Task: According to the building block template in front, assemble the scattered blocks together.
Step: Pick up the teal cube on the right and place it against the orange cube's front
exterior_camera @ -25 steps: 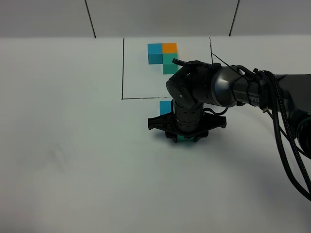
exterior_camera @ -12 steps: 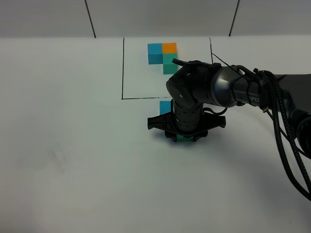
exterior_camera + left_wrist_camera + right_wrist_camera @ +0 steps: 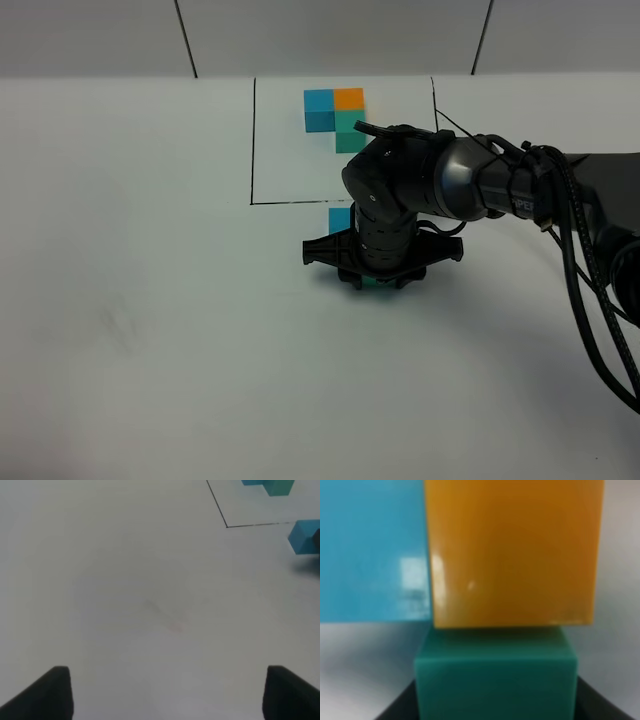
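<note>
Teal-green cube (image 3: 495,677) pinched in right gripper (image 3: 378,284), snug against orange cube (image 3: 512,550) beside blue (image 3: 372,550); just needs releasing; left gripper (image 3: 165,692) open, idle.

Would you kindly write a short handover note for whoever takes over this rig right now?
Left tool: open, over bare table, holding nothing.
Right tool: down over the loose cubes, shut on the teal-green cube.
Template: far side of the table, inside the black frame.
Loose cubes: blue cube beside orange cube, teal-green against the orange one, just outside the frame.
Done: an L looks nearly formed.
Left: release, withdraw, check against the template.
</note>
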`<state>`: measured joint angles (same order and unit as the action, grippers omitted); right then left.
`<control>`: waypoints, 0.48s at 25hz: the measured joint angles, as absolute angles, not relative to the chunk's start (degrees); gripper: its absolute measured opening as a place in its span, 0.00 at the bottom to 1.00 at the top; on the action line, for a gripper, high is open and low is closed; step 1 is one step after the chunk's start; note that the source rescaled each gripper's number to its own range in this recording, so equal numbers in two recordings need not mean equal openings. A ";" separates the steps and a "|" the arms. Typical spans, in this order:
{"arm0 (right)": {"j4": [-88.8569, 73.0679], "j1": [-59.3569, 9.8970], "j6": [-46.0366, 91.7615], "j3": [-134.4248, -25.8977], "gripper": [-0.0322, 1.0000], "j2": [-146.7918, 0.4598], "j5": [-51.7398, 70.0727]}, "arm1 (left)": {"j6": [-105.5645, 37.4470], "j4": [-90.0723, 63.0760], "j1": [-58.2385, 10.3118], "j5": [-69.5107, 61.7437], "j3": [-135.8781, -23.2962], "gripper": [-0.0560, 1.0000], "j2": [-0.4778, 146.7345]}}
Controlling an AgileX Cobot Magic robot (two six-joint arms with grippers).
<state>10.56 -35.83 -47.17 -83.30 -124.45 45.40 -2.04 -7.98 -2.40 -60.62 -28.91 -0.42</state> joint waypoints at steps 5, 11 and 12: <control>11.23 -35.83 -47.17 -83.30 0.25 -124.45 45.40 | -2.04 -7.98 -2.40 -60.62 -28.91 0.70 -0.42; 11.23 -35.83 -47.05 -83.30 0.25 -124.45 45.40 | -2.04 -7.98 -2.40 -60.62 -28.91 0.70 -0.42; 11.23 -35.83 -46.86 -83.30 0.25 -124.45 45.40 | -2.04 -7.98 -2.40 -60.62 -28.91 0.70 -0.42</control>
<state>11.23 -35.83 -46.86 -83.30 -124.45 45.40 -2.04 -7.98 -2.40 -60.62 -28.91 -0.42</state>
